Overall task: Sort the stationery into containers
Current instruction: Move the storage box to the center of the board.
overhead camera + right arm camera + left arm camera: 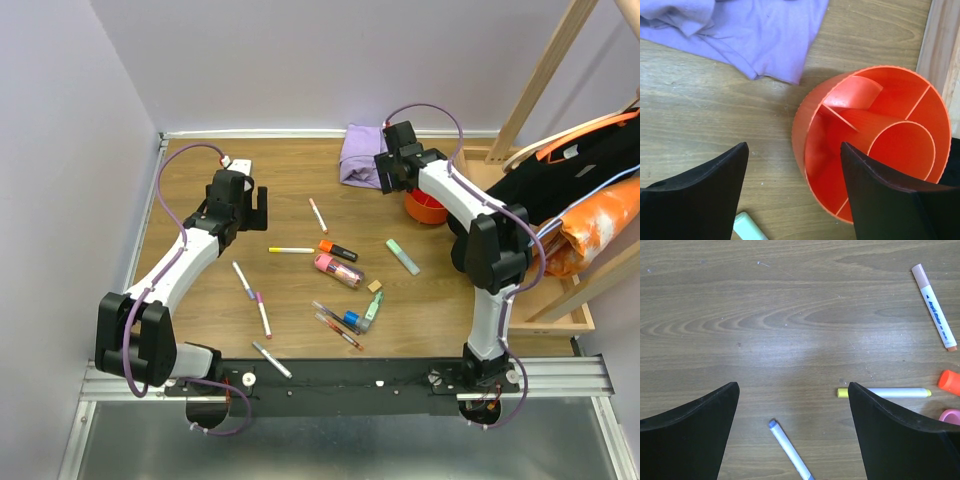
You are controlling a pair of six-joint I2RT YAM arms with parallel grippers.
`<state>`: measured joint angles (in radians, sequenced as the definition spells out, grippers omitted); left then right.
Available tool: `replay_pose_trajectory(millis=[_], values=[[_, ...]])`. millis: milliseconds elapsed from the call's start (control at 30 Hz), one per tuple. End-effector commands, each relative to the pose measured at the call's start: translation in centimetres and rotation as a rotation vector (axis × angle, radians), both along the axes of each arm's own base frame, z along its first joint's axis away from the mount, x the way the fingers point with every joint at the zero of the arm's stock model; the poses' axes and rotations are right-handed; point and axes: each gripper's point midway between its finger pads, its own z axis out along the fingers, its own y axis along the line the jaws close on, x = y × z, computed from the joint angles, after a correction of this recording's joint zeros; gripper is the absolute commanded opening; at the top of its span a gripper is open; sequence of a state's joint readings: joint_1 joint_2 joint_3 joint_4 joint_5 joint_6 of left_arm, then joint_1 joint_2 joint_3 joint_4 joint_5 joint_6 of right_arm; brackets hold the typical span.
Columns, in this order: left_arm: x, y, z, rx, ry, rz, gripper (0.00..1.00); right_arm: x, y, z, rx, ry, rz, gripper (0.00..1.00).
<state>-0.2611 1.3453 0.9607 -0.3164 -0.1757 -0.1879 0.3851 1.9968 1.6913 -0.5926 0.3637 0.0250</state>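
Fingers [690,440] of the left gripper [792,386] stand spread wide with nothing held, mostly bare table [765,315] showing in the gap. Nearest them, a blue-capped white pen [790,450] lies slanted low in the gap, its lower end cut off by the frame. A white pen with yellow ends [885,392] lies level, with one end just at the tip of the finger on the view's right. Past that finger, an orange highlighter [950,381] and a pink tube [951,416] are clipped by the frame edge. Farther out lies a white marker with a tan cap [934,307].

The right gripper [793,146] is likewise spread wide and holds nothing. A mint highlighter [747,227] pokes in at the bottom edge, mostly out of frame. The orange cup [810,125], with its inner dividers, stands upright ahead and to the right of the gap. One finger covers the near part of its rim, so whether they touch cannot be told. Beyond lies the lilac cloth [740,30], and the edge of a wooden tray [940,50] runs beside the cup.

From above, the left arm [190,255] folds at its base and reaches forward over the left half of the table. The right arm [470,210] stretches to the far side, with its gripper between cloth and cup. The rest of the stationery lies scattered mid-table between the arms, a tan eraser [374,286] among it.
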Motion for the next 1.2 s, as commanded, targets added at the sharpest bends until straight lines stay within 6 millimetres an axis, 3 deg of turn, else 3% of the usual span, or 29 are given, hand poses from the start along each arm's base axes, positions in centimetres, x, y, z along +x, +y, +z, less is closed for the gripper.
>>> replay_pose_trajectory(millis=[0,200,367,567,600,700,900,1167], values=[[0.1,0.1,0.2,-0.013,-0.009,0.01,0.99,0.2,-0.7,-1.9,-0.029,0.041,-0.01,0.77],[0.0,0.1,-0.2,-0.016,-0.005,0.012,0.99,0.3,-0.5,-3.3,-0.021,0.069,-0.004,0.69],[-0.1,0.2,-0.2,-0.01,-0.004,0.01,0.99,0.7,0.0,-3.9,-0.007,0.077,0.005,0.54],[-0.3,0.3,-0.8,-0.014,0.009,0.013,0.99,1.0,0.4,-3.9,0.008,0.082,0.019,0.28],[-0.3,0.3,-0.9,-0.016,0.013,0.013,0.99,0.9,0.4,-3.6,0.008,0.081,0.022,0.17],[-0.3,0.1,-1.3,-0.025,0.023,0.013,0.99,0.6,0.8,-2.4,0.029,0.078,0.041,0.02],[-0.1,0.1,-1.1,-0.028,0.013,0.013,0.99,-1.0,3.7,-0.6,0.103,0.094,0.169,0.01],[-0.1,0.2,-1.0,-0.02,0.01,0.013,0.99,-3.2,9.7,-1.5,0.149,0.126,0.344,0.01]])
